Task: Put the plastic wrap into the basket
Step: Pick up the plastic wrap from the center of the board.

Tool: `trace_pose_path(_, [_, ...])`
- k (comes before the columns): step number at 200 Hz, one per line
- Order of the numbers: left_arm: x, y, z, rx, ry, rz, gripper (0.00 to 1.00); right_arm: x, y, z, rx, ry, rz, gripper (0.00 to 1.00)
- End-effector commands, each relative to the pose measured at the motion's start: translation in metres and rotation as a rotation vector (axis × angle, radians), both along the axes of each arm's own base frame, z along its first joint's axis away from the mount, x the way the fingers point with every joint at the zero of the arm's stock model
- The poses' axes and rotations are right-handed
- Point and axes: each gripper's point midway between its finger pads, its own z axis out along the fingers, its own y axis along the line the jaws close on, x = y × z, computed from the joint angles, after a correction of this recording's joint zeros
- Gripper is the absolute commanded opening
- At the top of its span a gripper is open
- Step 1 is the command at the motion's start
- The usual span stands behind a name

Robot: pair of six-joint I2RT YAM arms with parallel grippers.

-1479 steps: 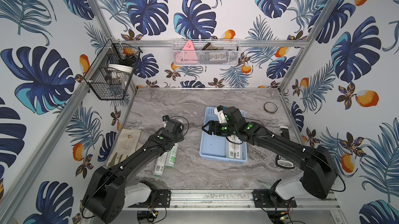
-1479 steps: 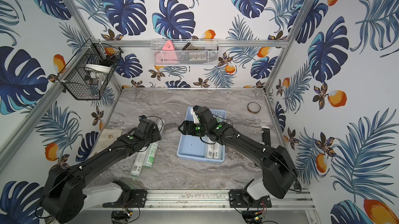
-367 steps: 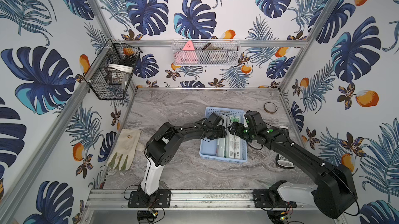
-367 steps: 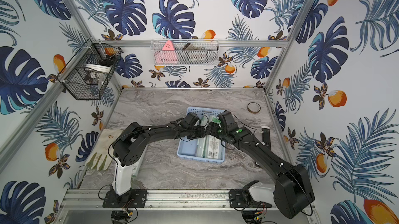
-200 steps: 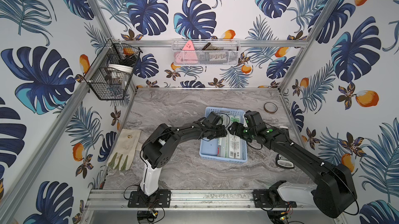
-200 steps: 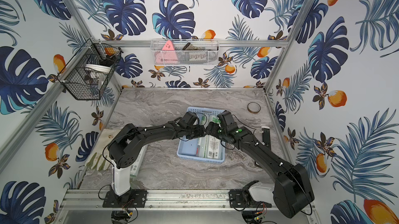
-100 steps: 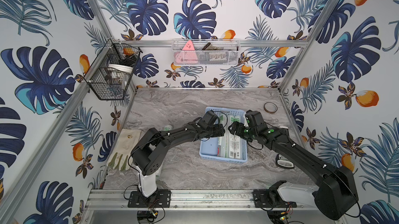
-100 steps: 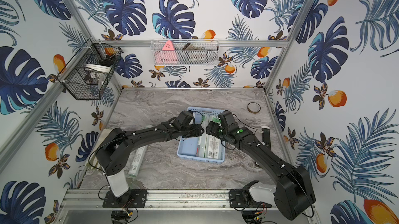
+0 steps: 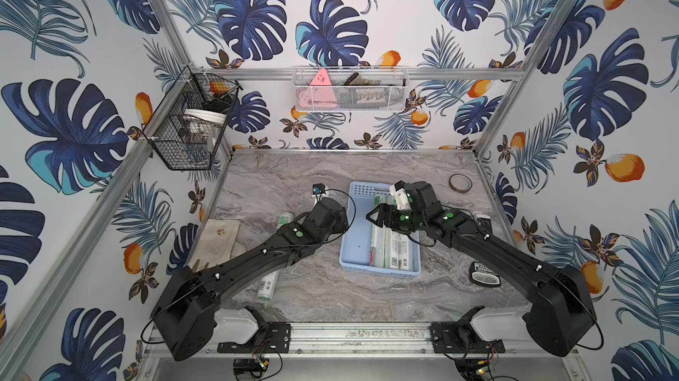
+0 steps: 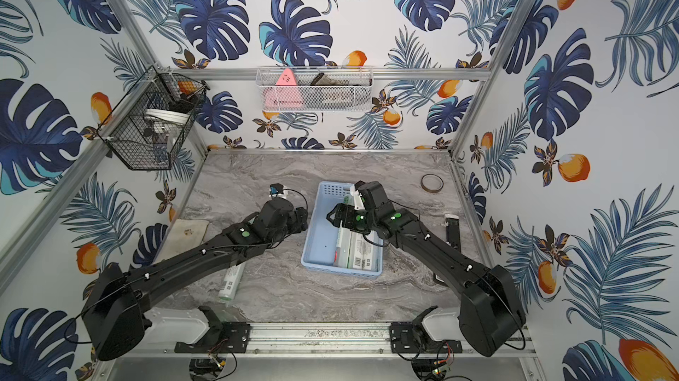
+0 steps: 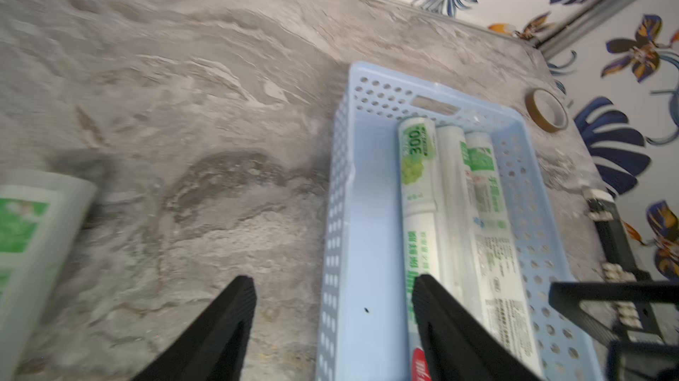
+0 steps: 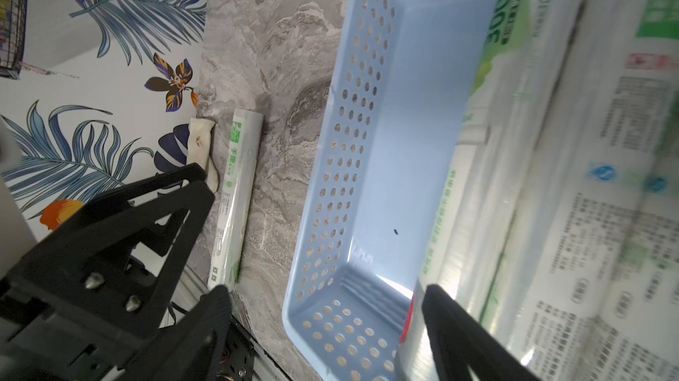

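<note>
Eyeing the tabletop plastic wrap (image 12: 235, 195) — seeming light, stiff, slick; favouring a mid-length pinch. Holding left gripper (image 11: 330, 281), right gripper (image 12: 323, 289) apart, empty.

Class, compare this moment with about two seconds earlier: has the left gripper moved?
Yes. The left gripper has drawn back from over the floor of the basket to its left wall.

Both top views are looking steeply down from high at the front, taking in the whole table (image 9: 294, 177) nearly alike. Each wrist camera is looking down from close by; both are sharing the basket (image 11: 367, 213), the right one nearer.
</note>
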Motion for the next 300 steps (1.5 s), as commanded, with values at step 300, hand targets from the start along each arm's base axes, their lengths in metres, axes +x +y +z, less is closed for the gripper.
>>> trace_pose_path(300, [-0.042, 0.169, -0.138, -0.090, 0.476, 0.454, 0.92, -0.033, 0.129, -0.023, -0.068, -0.001, 0.309, 0.88])
